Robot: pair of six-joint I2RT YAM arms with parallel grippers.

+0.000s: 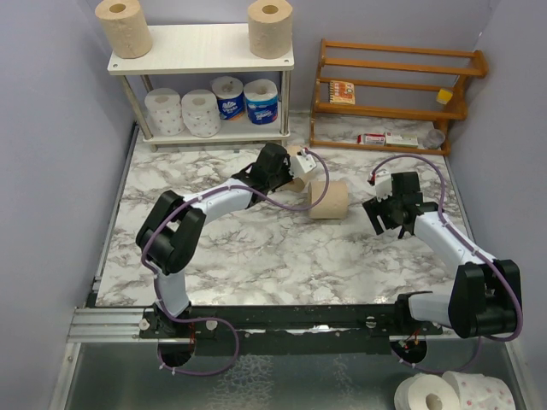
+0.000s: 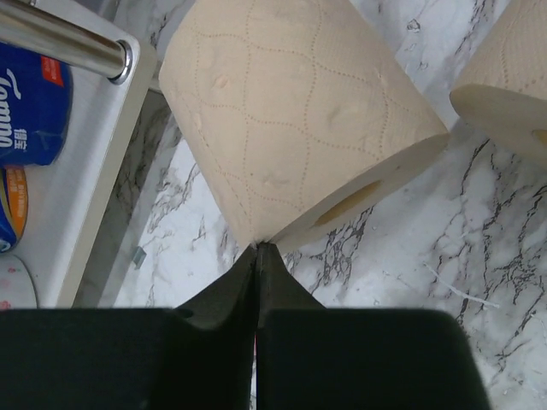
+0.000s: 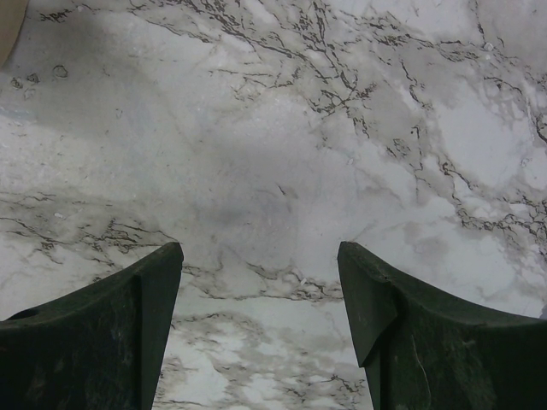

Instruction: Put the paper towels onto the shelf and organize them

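Two tan rolls are on the marbled table [image 1: 256,248] near the middle of the top view, below and right of the shelf [image 1: 201,49]. The nearer tan roll [image 2: 291,120] fills the top of the left wrist view, its quilted side wall dotted with a stitched pattern. Its long axis runs from upper left to lower right of that frame, the hollow core facing lower right. The left hand [image 2: 256,252] has its fingers pressed together, their tips touching that roll's lower rim. The second tan roll [image 1: 329,199] lies on its side just to the right, its axis roughly left to right in the top view and one flat end facing left.

The other six stand upright on the shelf. Two more tan rolls [image 1: 124,26] are at the ends of the top board, and two white dotted rolls [image 1: 182,113] and two blue-wrapped rolls [image 1: 246,98] sit in a row on the lower board.

The right hand [image 3: 258,248] hangs with fingers apart over bare table
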